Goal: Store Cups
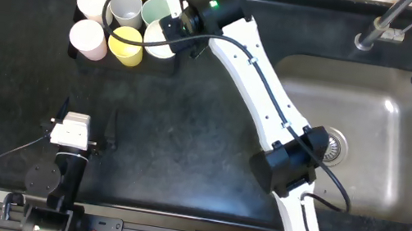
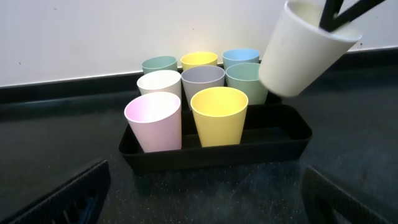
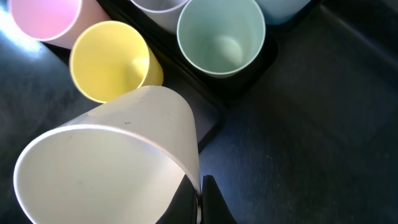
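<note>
While the right pincer (image 3: 200, 200) clamps its rim, the white cup (image 2: 305, 53) hangs tilted, base angled toward the tray (image 2: 217, 157).

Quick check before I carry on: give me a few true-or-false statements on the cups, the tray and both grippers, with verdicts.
1. The right gripper holds a white cup, tilted, above the tray. True.
2. Every slot in the tray holds a cup. False: the corner slot below the held cup is empty.
3. The left gripper grips the pink cup. False: its fingers are open over the countertop, away from the tray; the pink cup stands in the tray.
4. Two yellow cups stand in the tray. True.
</note>
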`<state>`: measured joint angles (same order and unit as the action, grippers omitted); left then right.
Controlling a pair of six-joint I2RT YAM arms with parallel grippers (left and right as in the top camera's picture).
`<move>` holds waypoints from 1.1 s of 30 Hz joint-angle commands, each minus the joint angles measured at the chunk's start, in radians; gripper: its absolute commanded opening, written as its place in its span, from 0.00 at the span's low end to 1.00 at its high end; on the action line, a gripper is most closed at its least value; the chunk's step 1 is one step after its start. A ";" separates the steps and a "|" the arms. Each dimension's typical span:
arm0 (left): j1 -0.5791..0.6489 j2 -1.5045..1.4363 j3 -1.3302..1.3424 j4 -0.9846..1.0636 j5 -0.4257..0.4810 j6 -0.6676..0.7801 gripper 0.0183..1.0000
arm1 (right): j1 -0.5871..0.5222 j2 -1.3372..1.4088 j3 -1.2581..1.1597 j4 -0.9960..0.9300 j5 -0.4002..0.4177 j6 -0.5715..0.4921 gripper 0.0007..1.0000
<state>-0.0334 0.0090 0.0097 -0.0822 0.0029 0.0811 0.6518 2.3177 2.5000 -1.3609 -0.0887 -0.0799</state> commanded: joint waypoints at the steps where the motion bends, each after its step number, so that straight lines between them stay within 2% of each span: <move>1: -0.010 -0.006 -0.002 -0.002 -0.004 -0.010 1.00 | 0.010 0.034 0.023 0.012 0.004 -0.014 0.04; 11: -0.010 -0.006 -0.002 -0.002 -0.004 -0.010 1.00 | 0.022 0.113 0.023 0.013 0.006 -0.040 0.04; 25: -0.010 -0.006 -0.002 -0.002 -0.004 -0.010 1.00 | 0.022 0.164 0.022 0.019 0.064 -0.056 0.04; 33: -0.010 -0.006 -0.002 -0.002 -0.004 -0.010 1.00 | 0.022 0.165 0.002 0.023 0.064 -0.056 0.04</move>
<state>-0.0334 0.0090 0.0097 -0.0822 0.0029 0.0811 0.6682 2.4790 2.5000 -1.3449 -0.0364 -0.1314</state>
